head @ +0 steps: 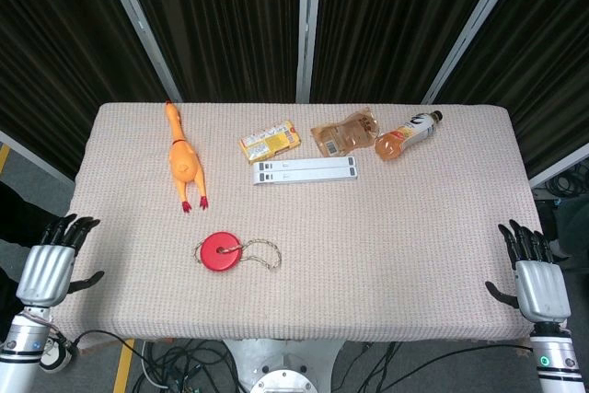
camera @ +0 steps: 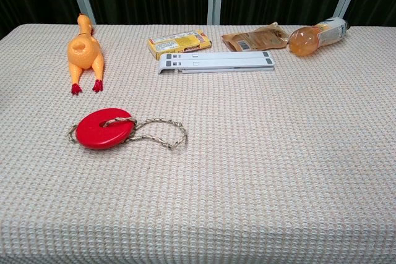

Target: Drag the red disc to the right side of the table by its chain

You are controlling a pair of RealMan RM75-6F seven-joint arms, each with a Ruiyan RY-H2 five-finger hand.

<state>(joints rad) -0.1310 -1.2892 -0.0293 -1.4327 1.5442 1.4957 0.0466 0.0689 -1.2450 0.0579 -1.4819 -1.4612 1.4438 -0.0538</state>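
Both hands, left hand (head: pixel 48 267) and right hand (head: pixel 537 275), hover open-fingered beside the table (head: pixel 414 255).

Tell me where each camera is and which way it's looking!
Head view: sits high above the near table edge, looking steeply down at the whole table; the left robot hand and right robot hand show at the bottom corners, both open and off the table.
Chest view: sits lower, near the table's front edge, looking across it toward the dark curtain; nothing of the robot's body shows.
Both share: the red disc with its chain, the rubber chicken, the yellow box, the white bar and the bottle.
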